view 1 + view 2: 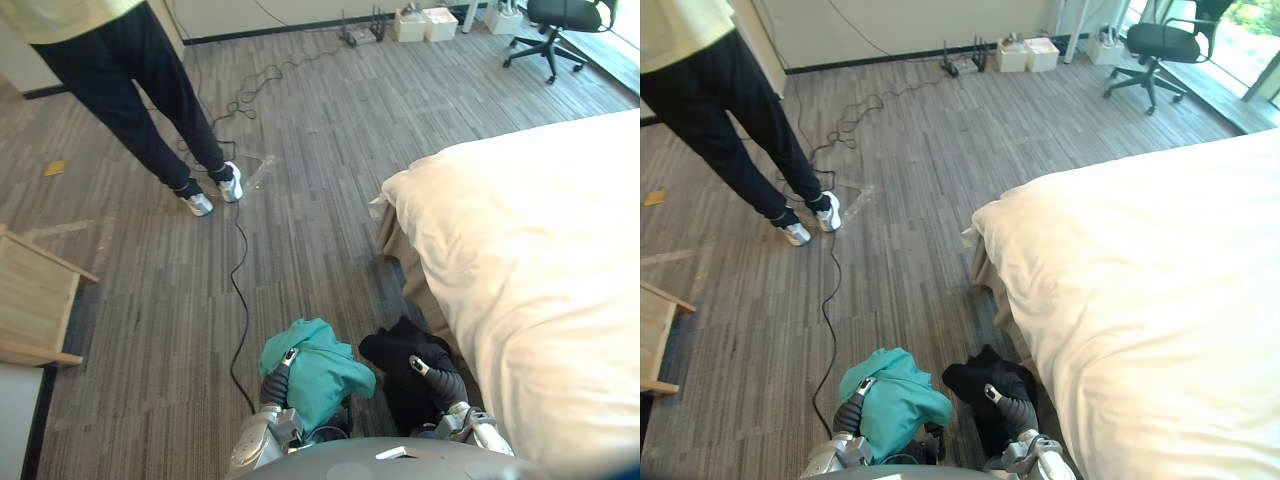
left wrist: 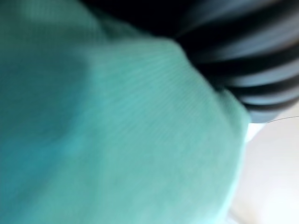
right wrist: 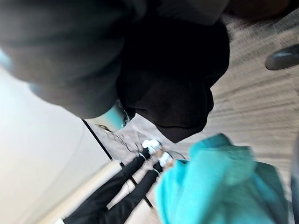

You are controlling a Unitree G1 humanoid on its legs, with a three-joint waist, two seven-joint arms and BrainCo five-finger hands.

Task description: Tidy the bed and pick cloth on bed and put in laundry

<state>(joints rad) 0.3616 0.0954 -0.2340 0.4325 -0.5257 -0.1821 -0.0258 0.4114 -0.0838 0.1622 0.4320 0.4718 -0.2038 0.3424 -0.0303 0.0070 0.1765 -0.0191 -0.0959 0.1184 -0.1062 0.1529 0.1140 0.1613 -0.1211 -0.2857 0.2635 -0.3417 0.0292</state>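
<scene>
A teal garment (image 1: 318, 368) is draped over the left hand (image 1: 273, 385) and a black garment (image 1: 402, 350) over the right hand (image 1: 446, 386), beside the bed (image 1: 540, 260); each hand's grip is hidden by cloth and cannot be told; both garments are judged light and limp, best bunched mid-fold.

1. No text, number or sign can be read in these views.
2. The teal cloth (image 1: 322, 368) and the black cloth (image 1: 398, 350) show only plain fabric, with no letters on it.
3. The white boxes (image 1: 425, 22) and the yellow scrap (image 1: 54, 168) are too small to tell any print.
</scene>
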